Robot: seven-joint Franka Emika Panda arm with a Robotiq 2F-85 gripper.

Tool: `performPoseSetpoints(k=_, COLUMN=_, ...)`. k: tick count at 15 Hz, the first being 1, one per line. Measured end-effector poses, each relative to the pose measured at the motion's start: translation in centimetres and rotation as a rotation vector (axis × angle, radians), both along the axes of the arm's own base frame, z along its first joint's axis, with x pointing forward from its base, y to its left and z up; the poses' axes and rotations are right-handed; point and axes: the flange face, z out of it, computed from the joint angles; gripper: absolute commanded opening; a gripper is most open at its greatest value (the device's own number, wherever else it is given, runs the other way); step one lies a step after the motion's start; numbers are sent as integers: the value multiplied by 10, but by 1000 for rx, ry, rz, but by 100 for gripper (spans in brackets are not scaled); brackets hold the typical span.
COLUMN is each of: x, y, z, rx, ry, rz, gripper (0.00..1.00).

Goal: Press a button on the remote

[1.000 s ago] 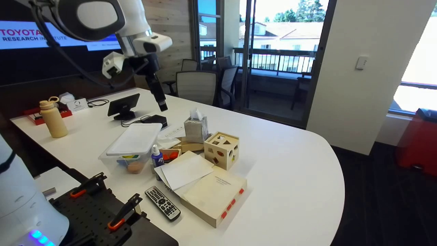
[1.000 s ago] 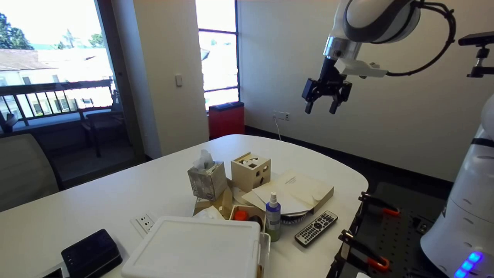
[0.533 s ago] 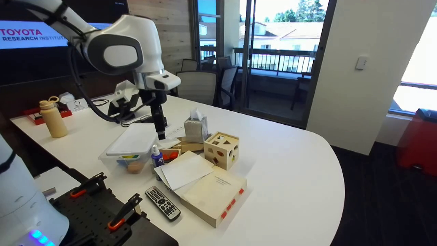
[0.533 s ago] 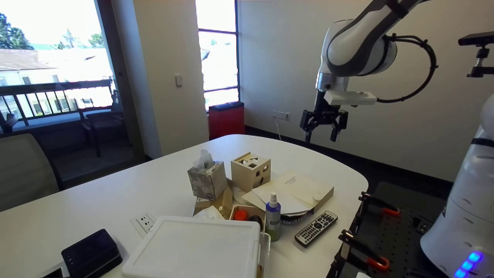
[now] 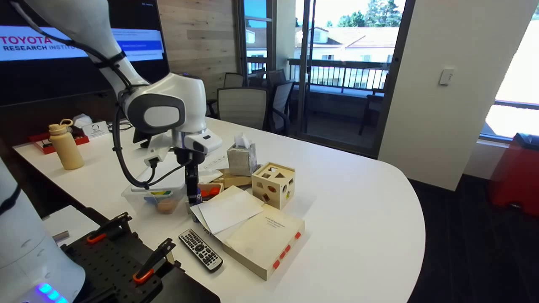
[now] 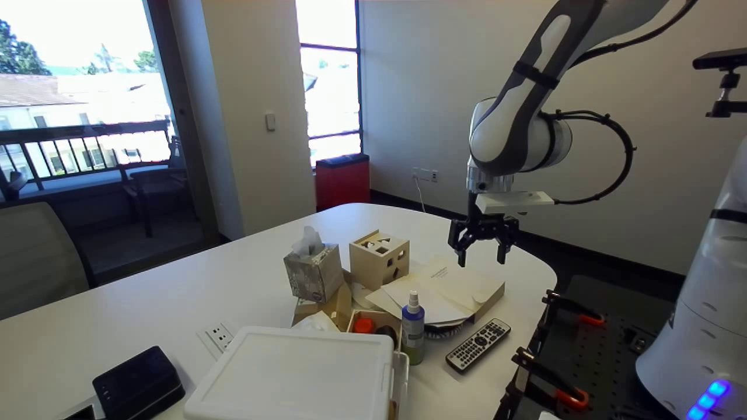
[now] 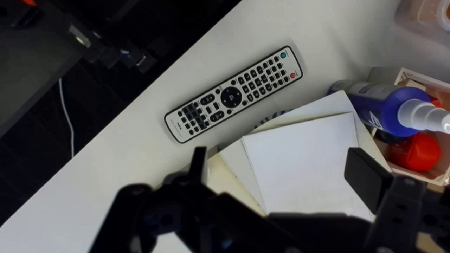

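Aloft, the pincer [image 6: 481, 260], jaws wide apart, clear of the remote [image 7: 233, 94].

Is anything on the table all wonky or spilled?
A bit wonky, yes: the loose papers near the remote overlap at different angles, partly over the thick book, instead of making a neat pile. I see nothing spilled or broken.

Set well back, both exterior views look slantwise down across the counter [image 5: 353, 235], sharing the remote [image 6: 478, 345] and claw [image 6: 482, 259]; the wrist view, nearer, faces down onto the remote, claw along its lower edge.
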Motion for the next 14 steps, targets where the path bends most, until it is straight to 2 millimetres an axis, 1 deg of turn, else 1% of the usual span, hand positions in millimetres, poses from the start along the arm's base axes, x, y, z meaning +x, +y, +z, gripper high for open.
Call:
performPoseSetpoints(k=2, x=-3, y=7, z=-21, rx=30, ry=33, rz=-14, gripper=58)
performPoseSetpoints(k=3, x=-5, y=9, z=-29, rx=41, ry=46, rz=-19, gripper=49)
performPoseSetpoints(k=4, x=-7, y=10, z=-36, rx=49, ry=57, rz=-23, gripper=42)
performPoseSetpoints(k=5, x=-9, y=10, z=-42, rx=55, ry=67, rz=-31, gripper=34)
performPoseSetpoints(k=7, x=-12, y=8, z=-51, rx=61, ry=81, rz=-50, gripper=20)
performPoseSetpoints(k=8, x=-12, y=6, z=-55, rx=58, ry=81, rz=-62, gripper=12)
performPoseSetpoints(k=9, x=-13, y=4, z=-59, rx=55, ry=80, rz=-75, gripper=5)
performPoseSetpoints(k=10, x=-14, y=3, z=-62, rx=55, ry=82, rz=-87, gripper=0)
performPoseSetpoints(k=14, x=-13, y=-1, z=-82, rx=38, ry=86, rz=-104, gripper=0)
